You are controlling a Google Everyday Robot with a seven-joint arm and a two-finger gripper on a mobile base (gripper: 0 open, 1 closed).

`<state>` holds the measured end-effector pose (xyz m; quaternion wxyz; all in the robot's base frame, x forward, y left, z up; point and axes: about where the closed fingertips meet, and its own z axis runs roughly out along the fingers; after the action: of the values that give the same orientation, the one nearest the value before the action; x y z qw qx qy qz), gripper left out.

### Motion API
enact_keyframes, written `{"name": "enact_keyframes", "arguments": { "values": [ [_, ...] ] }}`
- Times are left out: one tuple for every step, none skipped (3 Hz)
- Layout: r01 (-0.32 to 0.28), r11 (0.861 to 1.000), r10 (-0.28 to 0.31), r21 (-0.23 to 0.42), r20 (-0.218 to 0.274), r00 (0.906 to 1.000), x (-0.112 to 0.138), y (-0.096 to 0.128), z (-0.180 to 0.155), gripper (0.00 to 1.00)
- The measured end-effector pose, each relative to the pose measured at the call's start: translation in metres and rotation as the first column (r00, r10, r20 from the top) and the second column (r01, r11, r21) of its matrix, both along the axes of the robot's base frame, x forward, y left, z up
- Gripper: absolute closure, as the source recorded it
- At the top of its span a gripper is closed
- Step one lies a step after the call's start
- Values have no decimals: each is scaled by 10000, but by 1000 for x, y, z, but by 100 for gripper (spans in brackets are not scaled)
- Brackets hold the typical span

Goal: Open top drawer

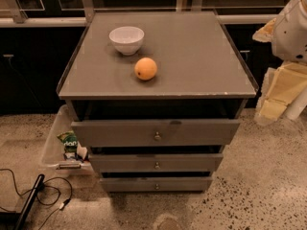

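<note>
The grey cabinet [163, 56] stands in the middle of the camera view with three drawer fronts stacked below its top. The top drawer [115, 133] is the widest and tallest, with a small round metal knob [157, 136] at its centre. A dark gap shows between its upper edge and the cabinet top. Two narrower drawers [124, 163] [129, 184] sit below it. My gripper [279, 94], cream-coloured below the white arm [291, 25], is at the right edge, beside the cabinet's right side and well away from the knob.
A white bowl [126, 39] and an orange [146, 68] sit on the cabinet top. A clear plastic bin [53, 145] with snack packets stands on the floor left of the drawers. Black cables [45, 193] lie at the lower left. Speckled floor lies in front.
</note>
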<state>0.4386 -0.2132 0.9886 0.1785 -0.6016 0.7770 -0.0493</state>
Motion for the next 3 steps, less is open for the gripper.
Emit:
{"name": "enact_keyframes", "arguments": {
  "values": [
    [0, 10000, 0, 0, 0, 10000, 0, 0, 0, 0],
    [1, 9999, 7, 173, -450, 9990, 1, 2, -32, 0],
    [-312, 9982, 355, 514, -844, 9958, -4, 6, -83, 0]
  ]
}}
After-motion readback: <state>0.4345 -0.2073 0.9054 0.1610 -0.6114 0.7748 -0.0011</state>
